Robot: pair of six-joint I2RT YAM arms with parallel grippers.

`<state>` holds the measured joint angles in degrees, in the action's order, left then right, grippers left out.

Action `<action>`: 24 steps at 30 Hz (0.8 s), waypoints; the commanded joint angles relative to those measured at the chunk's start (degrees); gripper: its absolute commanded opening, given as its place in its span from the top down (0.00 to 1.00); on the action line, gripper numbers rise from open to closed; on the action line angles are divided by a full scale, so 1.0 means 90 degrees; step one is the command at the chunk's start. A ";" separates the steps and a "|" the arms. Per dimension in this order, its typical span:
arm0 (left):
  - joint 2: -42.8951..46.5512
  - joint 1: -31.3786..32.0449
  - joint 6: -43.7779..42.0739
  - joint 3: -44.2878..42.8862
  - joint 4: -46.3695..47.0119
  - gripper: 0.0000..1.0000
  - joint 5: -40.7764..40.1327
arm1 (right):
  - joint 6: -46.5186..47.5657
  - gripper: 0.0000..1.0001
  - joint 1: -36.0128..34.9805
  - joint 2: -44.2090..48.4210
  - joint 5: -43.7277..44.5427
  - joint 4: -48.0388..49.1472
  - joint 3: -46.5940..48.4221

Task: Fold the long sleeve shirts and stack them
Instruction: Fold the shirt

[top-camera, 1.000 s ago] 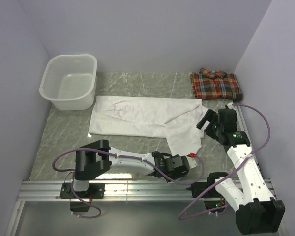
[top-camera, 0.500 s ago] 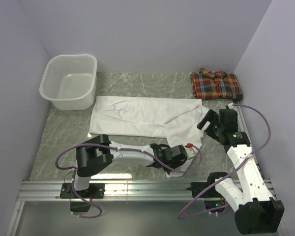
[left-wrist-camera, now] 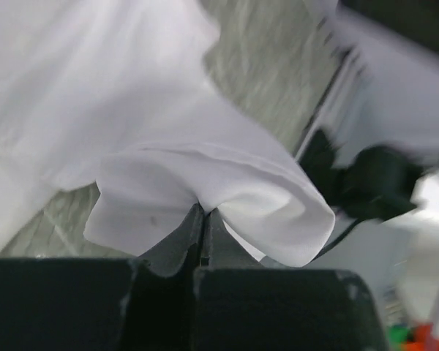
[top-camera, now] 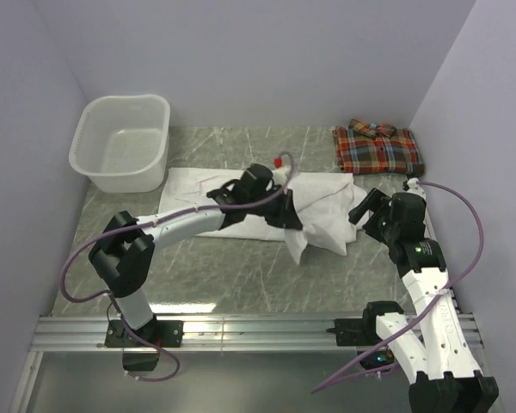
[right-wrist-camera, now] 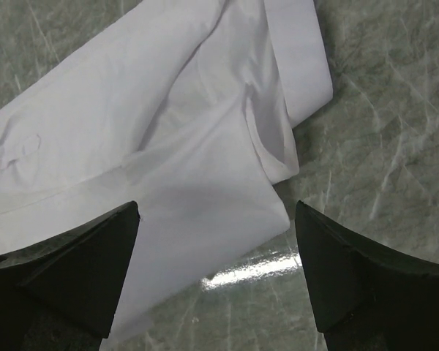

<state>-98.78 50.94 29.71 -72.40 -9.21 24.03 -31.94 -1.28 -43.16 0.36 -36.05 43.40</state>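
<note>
The white long sleeve shirt (top-camera: 224, 202) lies spread across the middle of the table. My left gripper (top-camera: 290, 215) is shut on a fold of it (left-wrist-camera: 227, 183) and holds that fold lifted above the shirt's right half, with cloth hanging below. In the left wrist view the jaws are pressed together on the cloth at the left gripper (left-wrist-camera: 203, 213). My right gripper (top-camera: 366, 212) stands open at the shirt's right edge, and in its wrist view the right gripper (right-wrist-camera: 216, 212) hovers over the shirt's sleeve end (right-wrist-camera: 168, 146), holding nothing. The plaid shirt (top-camera: 377, 148) lies folded at the back right.
A white plastic basket (top-camera: 120, 142) stands at the back left corner. Grey marble tabletop (top-camera: 198, 267) shows in front of the shirt. Purple walls close the left, back and right sides.
My left gripper shut on the white cloth near the front edge, then carried it back over the shirt. The right gripper rose slightly and stayed open.
</note>
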 commanded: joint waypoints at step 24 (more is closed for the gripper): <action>0.1249 -0.3052 0.6503 0.2147 0.3183 0.54 -0.0707 | 0.0473 0.09 -0.1078 -0.1493 -0.1036 0.0968 0.0061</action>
<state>-89.78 23.49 85.01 -52.84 20.88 23.44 -27.81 -9.76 -55.22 -10.13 -31.35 43.86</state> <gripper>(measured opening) 0.386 0.914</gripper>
